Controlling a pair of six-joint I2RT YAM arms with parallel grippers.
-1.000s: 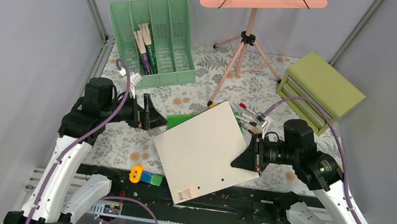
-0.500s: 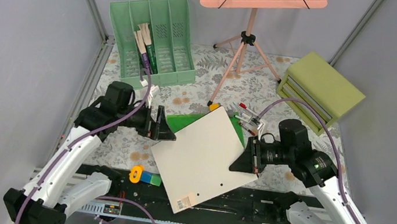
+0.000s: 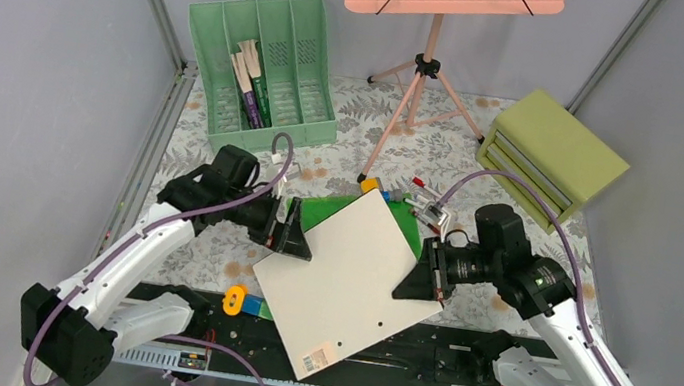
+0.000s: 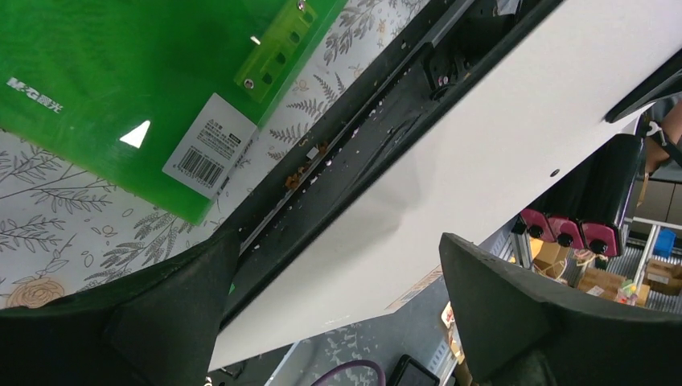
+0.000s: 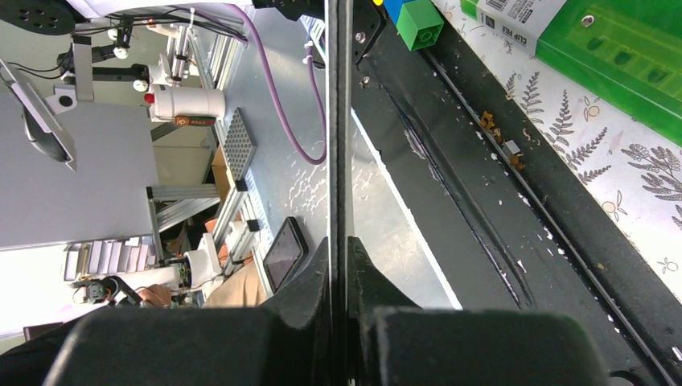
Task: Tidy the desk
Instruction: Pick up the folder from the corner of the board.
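Desk (image 3: 336, 167): flat, covered in fern-and-flower cloth, lies beneath both arms and extends from the back wall to the black rail (image 3: 458, 343) at the near edge. Right gripper (image 3: 411, 282): pressed together on the right edge of a white board (image 3: 347, 275), high above the near right part of the desk, close to the rail. Wrist view confirms the pinch, with the board seen edge-on between the closed fingers and the cloth visible off to one side, well below. Board: raised off the desk at the gripped side and tilted, its near corner overhanging the rail. Left gripper (image 3: 297, 232): spread wide, positioned at the board's upper left edge, above the middle of the desk. Own wrist view shows the board's upper face ahead between the two open fingers; contact with the board cannot be confirmed. Green clipboard (image 3: 330, 212): flat on the cloth, partly under the board's far corner, just beside the left gripper. File rack (image 3: 271, 133): at the far left of the desk, upright, holding brushes or pens in one slot. Drawer box (image 3: 551, 152): at the far right, well apart from both grippers. Music stand (image 3: 427, 64): at the back centre, feet on the cloth. Blocks (image 3: 247, 303): by the near edge, left of the board.
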